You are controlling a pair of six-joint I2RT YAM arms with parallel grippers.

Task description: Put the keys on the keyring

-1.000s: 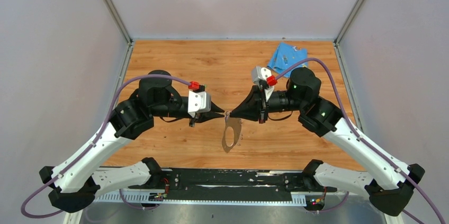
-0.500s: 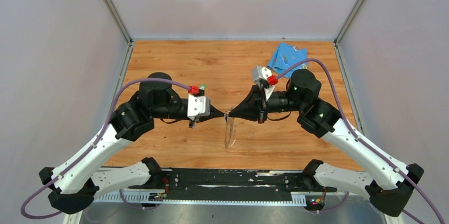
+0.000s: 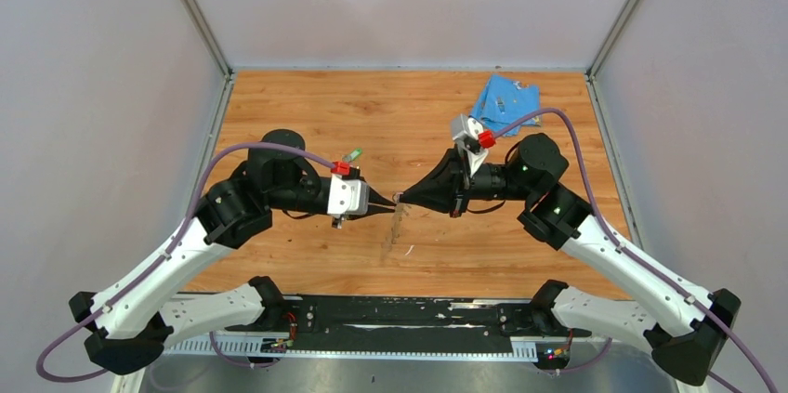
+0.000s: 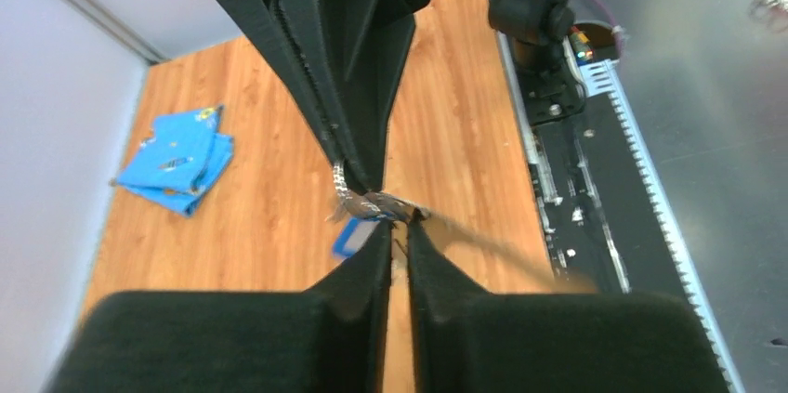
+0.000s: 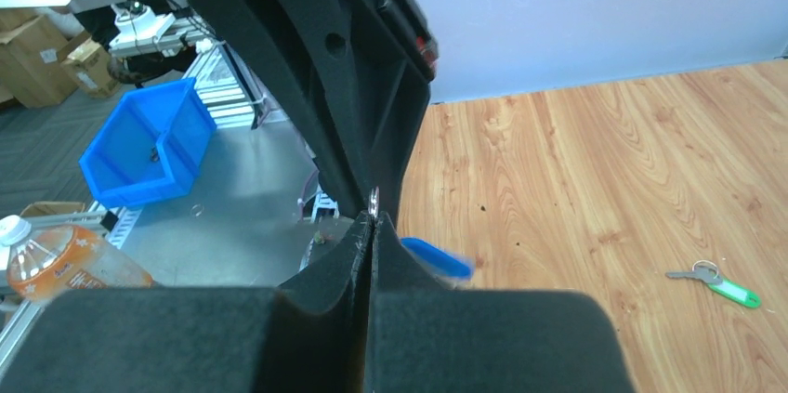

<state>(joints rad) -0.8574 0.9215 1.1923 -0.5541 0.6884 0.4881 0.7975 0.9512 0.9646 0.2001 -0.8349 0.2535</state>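
The keyring [image 3: 398,228] hangs edge-on, blurred, under the spot where both grippers meet tip to tip above the table. My right gripper [image 3: 405,196] is shut on its top, and a bit of metal [image 5: 374,196] sticks out of its tips [image 5: 373,218]. My left gripper [image 3: 389,201] is slightly open, its tips [image 4: 398,224] on the same metal [image 4: 364,202]; the band [image 4: 488,246] trails off to the right. The blue-headed key [image 4: 357,236] dangles beside the fingers, blurred [image 5: 437,258]. The green-headed key [image 3: 354,154] lies on the wood behind the left wrist [image 5: 720,283].
A light-blue cloth [image 3: 506,100] lies crumpled at the back right corner [image 4: 177,161]. White walls close in the table on three sides. The black rail with the arm bases [image 3: 400,314] runs along the near edge. A blue bin [image 5: 149,142] stands beyond the table.
The left jaws are opening slightly at the top of the keyring. The ring has swung from an open oval to edge-on. Both wrists have shifted slightly, and the green key now shows behind the left one.
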